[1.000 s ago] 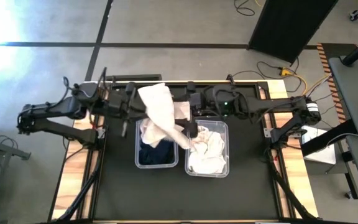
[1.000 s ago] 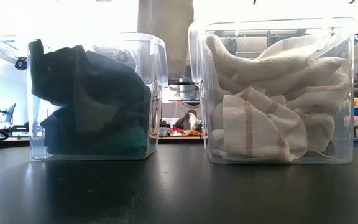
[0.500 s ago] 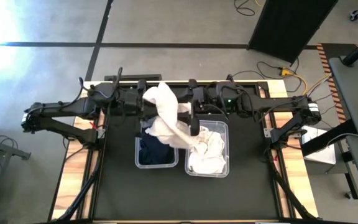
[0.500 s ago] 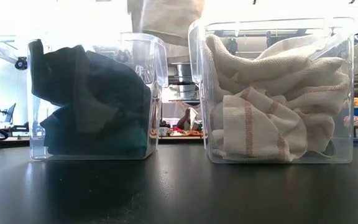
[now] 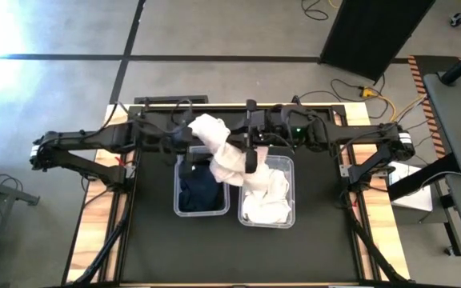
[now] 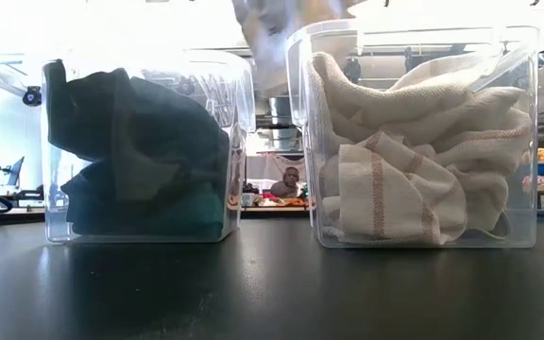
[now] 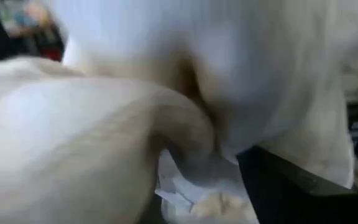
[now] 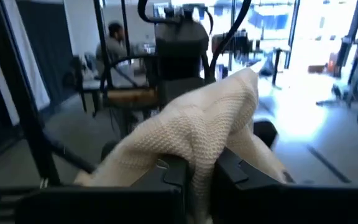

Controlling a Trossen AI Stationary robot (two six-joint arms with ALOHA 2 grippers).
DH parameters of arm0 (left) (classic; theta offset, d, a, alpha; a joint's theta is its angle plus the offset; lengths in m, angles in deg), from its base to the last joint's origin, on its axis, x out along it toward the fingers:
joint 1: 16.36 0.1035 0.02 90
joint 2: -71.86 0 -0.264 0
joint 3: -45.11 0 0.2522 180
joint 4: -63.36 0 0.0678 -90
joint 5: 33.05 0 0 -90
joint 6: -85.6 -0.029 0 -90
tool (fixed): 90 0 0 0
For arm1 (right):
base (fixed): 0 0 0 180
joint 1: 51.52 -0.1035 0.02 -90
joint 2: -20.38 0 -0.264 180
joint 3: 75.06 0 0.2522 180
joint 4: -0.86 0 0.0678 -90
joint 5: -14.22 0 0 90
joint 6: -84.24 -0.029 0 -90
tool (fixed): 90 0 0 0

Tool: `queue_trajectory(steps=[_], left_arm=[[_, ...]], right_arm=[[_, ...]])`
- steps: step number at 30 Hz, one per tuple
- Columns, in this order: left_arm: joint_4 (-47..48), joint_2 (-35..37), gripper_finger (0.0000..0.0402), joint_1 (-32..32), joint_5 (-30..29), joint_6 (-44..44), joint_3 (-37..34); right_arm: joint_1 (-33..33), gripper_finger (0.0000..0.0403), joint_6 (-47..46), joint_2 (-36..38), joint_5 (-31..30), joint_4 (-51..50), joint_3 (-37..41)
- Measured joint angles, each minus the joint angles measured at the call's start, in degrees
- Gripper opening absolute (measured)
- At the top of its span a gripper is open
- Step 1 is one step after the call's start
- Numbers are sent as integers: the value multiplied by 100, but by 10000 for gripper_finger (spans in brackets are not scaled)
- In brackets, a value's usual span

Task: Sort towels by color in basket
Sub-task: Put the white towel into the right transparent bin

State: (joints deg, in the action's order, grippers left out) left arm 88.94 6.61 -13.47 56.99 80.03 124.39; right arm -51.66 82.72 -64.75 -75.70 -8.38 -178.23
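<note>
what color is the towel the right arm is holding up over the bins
Cream-white, with a waffle weave; the towel shows best in the right wrist view.

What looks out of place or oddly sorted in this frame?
Nothing is missorted: dark towels fill the left bin, white towels the right bin. One white towel hangs in the air over both bins, held by the right gripper.

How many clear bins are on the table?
2: the left bin holds dark towels; the right bin holds white towels. None seem hidden.
</note>
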Motion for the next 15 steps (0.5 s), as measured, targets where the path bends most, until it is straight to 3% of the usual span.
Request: queue_trajectory(steps=[3,9,15], left_arm=[[728,36,224,0,-123,3,69],[2217,295,238,0,-126,271,330],[2862,517,234,-7,-115,629,311]], right_arm=[[0,24,-4,88,-11,-261,-9],[-175,22,63,595,-11,-1764,-278],[-759,21,415,1301,-9,-2715,-319]])
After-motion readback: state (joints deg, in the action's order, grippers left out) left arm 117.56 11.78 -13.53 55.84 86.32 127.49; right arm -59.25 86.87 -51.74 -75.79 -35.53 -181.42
